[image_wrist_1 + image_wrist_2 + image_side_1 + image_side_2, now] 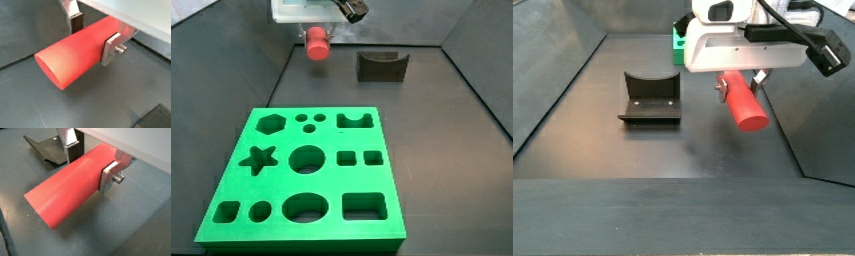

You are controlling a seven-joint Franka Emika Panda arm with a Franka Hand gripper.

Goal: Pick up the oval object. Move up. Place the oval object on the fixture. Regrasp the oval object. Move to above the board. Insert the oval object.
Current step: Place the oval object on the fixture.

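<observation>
The oval object (70, 57) is a smooth red-orange peg. It shows in both wrist views, and also here (67, 188), clamped between the gripper's silver fingers (112, 47). My gripper (93, 35) is shut on it and holds it in the air. In a side view the peg (315, 41) hangs left of the dark fixture (381, 66), under the gripper (315, 30). In a side view the peg (743, 102) is right of the fixture (649, 100). The fixture's base also shows in a wrist view (48, 148). The green board (305, 175) lies in front, apart from the gripper.
Dark walls surround the dark floor (438, 120). A bit of the green board shows behind the gripper (679, 42). A dark plate corner shows in a wrist view (155, 119).
</observation>
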